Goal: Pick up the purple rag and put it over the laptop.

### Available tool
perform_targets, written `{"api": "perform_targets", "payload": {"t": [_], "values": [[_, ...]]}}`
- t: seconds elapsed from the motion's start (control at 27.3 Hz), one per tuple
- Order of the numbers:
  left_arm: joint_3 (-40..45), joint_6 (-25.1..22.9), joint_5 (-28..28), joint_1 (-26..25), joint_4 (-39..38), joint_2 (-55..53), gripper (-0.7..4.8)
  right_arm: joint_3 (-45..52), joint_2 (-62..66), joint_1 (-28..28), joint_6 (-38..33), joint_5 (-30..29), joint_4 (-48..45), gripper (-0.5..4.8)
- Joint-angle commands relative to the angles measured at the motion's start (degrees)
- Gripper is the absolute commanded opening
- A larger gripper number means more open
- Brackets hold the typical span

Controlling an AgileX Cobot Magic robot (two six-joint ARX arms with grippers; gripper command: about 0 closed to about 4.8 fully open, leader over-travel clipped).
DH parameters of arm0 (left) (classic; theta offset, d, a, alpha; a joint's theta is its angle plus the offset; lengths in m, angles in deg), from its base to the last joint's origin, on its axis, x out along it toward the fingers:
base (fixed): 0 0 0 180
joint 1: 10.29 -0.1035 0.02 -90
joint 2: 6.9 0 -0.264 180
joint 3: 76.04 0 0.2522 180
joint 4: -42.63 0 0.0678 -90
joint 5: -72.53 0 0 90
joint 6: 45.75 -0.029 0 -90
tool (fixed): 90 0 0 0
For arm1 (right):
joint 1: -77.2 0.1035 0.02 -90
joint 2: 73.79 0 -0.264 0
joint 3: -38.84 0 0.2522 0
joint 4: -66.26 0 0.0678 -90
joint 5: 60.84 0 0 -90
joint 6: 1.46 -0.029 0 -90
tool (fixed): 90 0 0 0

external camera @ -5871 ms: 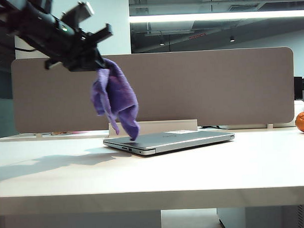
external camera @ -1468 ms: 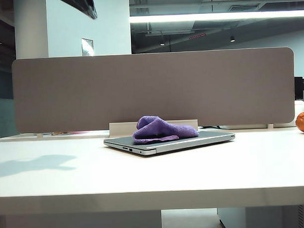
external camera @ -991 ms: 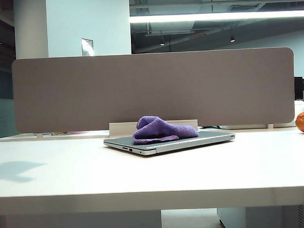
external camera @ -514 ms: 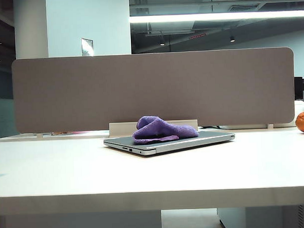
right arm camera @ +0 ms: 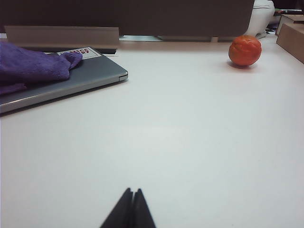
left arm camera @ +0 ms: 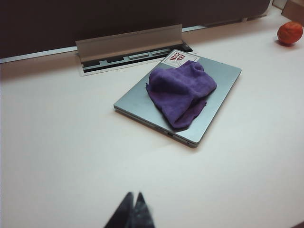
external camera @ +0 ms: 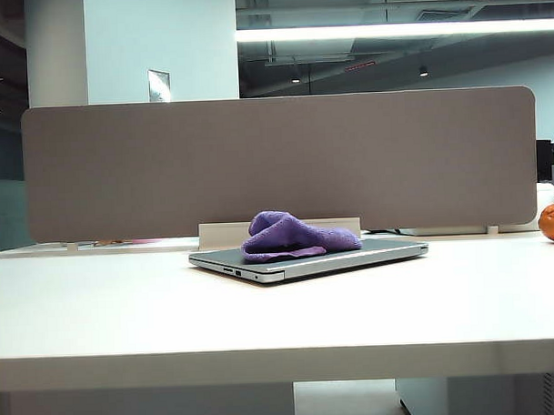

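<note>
Purple rag (external camera: 293,236) lies in a soft heap on top of the closed laptop (external camera: 370,252), near the middle of the lid, and one floppy end hangs a little toward the edge with the small ports. A white sticker (left arm camera: 179,57) peeks out beside the rag at a back corner. The laptop sits flat on the white desk (external camera: 281,317), in front of a long grey wall panel (external camera: 275,162). An orange ball-like thing (right arm camera: 244,50) rests far off to the right. The left gripper (left arm camera: 134,208) hangs above the bare desk, away from the laptop, fingers pressed together and holding nothing. The right gripper (right arm camera: 131,206) sits low over the desk, fingers together too
</note>
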Motion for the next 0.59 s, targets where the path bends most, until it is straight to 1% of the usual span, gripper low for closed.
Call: {"api": "perform_targets", "payload": {"t": [0.04,0.18,0.29,0.44,0.59], "values": [[4.39,0.42,1.75,0.09,3.56,3.74,-0.06,0.2,-0.09,0.0,0.2,0.31,-0.61,0.22],[10.08,2.47,2.67,0.09,4.76,8.61,-0.06,0.2,-0.09,0.0,0.2,0.31,-0.61,0.22],[14.43,2.89,3.43,0.09,5.44,12.41,-0.06,0.2,-0.09,0.02,0.22,0.31,-0.61,0.22],[18.99,6.64,3.65,0.09,5.38,15.93,-0.06,0.2,-0.09,0.0,0.22,0.31,-0.63,0.22],[22.32,9.11,3.61,0.09,5.86,18.67,-0.06,0.2,-0.09,0.0,0.22,0.31,-0.61,0.22]]}}
